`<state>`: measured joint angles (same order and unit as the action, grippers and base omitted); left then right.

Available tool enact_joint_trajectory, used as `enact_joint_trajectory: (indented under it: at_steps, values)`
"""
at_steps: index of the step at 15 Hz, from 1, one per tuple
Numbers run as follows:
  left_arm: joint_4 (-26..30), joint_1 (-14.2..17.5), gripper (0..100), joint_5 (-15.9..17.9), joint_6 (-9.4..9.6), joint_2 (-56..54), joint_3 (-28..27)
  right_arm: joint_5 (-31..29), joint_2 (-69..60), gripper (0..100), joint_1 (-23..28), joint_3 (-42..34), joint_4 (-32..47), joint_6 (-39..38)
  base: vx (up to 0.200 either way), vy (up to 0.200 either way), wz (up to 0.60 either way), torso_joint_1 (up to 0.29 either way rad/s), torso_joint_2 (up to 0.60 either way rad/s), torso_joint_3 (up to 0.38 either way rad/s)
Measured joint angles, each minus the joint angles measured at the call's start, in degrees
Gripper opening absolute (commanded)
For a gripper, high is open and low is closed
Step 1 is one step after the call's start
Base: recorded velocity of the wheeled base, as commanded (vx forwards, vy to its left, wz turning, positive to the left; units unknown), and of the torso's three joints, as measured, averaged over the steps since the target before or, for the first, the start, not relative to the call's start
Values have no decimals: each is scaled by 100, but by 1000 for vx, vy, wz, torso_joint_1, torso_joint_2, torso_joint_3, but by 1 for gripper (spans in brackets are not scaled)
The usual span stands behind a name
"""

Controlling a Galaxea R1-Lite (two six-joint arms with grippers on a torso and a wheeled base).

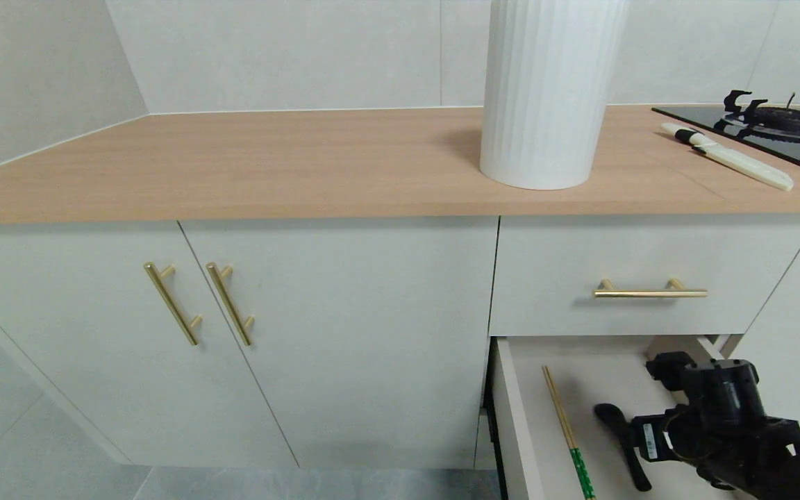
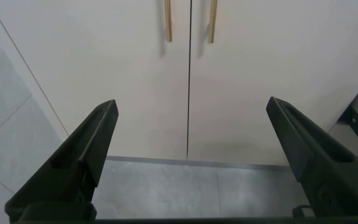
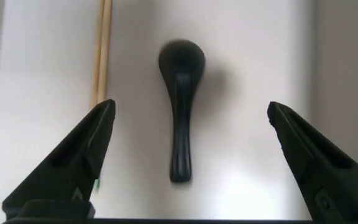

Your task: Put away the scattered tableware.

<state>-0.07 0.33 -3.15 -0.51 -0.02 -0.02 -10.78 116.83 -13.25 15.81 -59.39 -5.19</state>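
Judged task partly done: chopsticks (image 1: pixel 567 434) and black spoon (image 1: pixel 621 437) already stowed in the open drawer (image 1: pixel 511 417), knife (image 1: pixel 733 156) outstanding on the countertop (image 1: pixel 268 167), drawer not yet closed.

Found left gripper (image 2: pixel 191 106) spread wide, holding nothing, facing the shut cabinet doors (image 1: pixel 303 333) low down. Noted a tall white ribbed vessel (image 1: pixel 546 90) standing upright on the countertop. Below it and to the right, observed the drawer pulled out beneath a shut one. Located chopsticks lengthwise along its left side and the spoon just beside them, apart from them, flat on the drawer floor.

Recorded right gripper (image 3: pixel 191 107) over the drawer, with jaws fully parted and gripping nothing. Located spoon centred in the gap between the two fingers but beneath them, touched by neither, with bowl pointing away from the wrist. Located chopsticks just outside one finger.

Farthest right, logged the knife lying flat at the edge of the stove (image 1: pixel 782 128), well apart from both grippers.
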Motion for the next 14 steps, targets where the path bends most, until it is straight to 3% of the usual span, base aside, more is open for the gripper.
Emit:
enact_joint_trajectory:
  at_steps: [3,8,11,14]
  values:
    - [0,0,100,0,0,0,2,41,-1378,100,0,497,2395,-44,0,0,0,0,0,0]
    - [0,-2,100,0,0,0,2,464,-3250,100,-55,2071,6465,-523,0,0,0,0,0,0]
    - [0,0,100,0,20,0,2,577,-3922,100,-347,2850,7748,-930,0,0,0,0,0,0]
    - [0,0,100,0,5,0,2,580,-4328,100,-588,3053,7947,-953,0,0,0,0,0,0]
